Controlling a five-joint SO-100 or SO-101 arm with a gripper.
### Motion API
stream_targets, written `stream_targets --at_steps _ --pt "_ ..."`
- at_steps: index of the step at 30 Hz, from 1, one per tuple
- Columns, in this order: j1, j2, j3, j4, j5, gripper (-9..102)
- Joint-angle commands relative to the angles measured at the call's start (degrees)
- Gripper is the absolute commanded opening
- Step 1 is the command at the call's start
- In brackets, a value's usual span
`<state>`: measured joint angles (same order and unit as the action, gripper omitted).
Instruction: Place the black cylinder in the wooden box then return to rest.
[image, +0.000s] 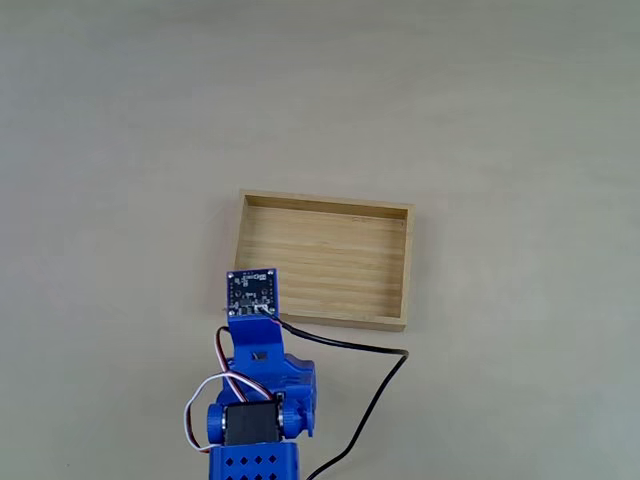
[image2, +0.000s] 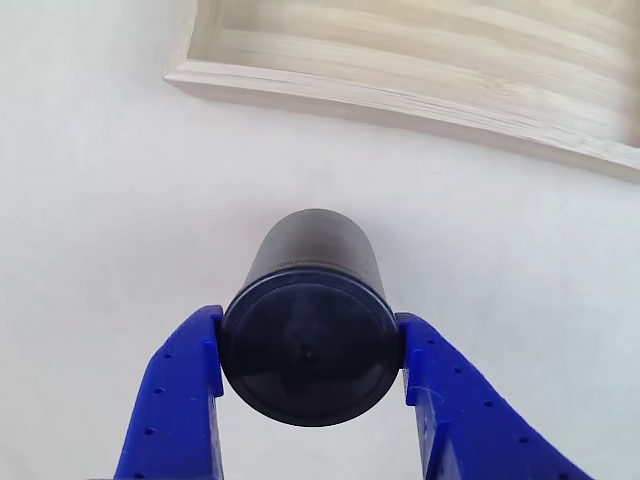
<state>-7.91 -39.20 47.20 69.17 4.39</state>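
The blue claw (image2: 310, 365) was closed on the black cylinder (image2: 310, 330), both fingers touching its sides. The cylinder's long axis was roughly upright, above the table (image2: 100, 200).

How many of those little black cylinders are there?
1. The black cylinder sits between the blue gripper's two fingers, just short of the wooden box. In the fixed view the arm could be hiding others.
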Motion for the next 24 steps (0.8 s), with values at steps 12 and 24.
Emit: stream_targets --at_steps 12,24 --pt "-0.3 7.9 -25.7 6.1 -5.4 20" --pt "5.2 25.8 -41.5 3.6 -6.6 20"
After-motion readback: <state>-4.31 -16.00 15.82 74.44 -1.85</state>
